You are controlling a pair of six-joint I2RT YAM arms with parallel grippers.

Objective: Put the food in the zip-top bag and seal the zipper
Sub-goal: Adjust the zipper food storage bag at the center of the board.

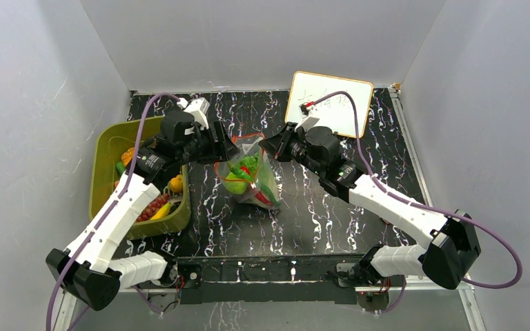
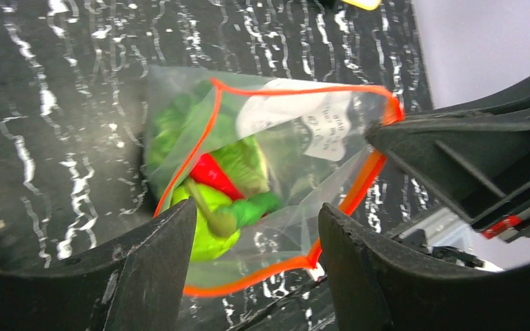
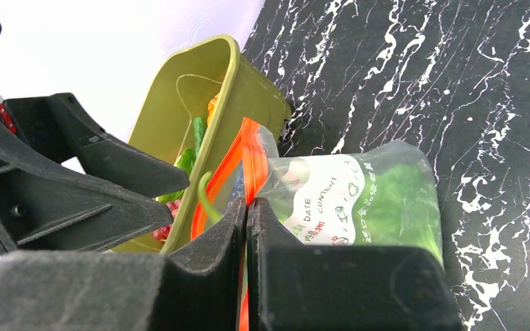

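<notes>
Gaping empty, the left gripper [image 2: 257,210] faces the zip-top bag [image 2: 172,131]; right gripper [image 3: 247,207] clamps its zipper [image 3: 254,165].

An olive-green plastic basket [image 1: 107,148] sits on the left side of a black surface [image 1: 331,214] veined with white like marble, close to the left wall. A small whiteboard [image 1: 335,110] with an orange rim and rounded corners is at the far right of the surface, askew to its edges, with faint writing on it. Plain pale grey walls [image 1: 248,41] enclose the surface at the back and on both sides.
</notes>
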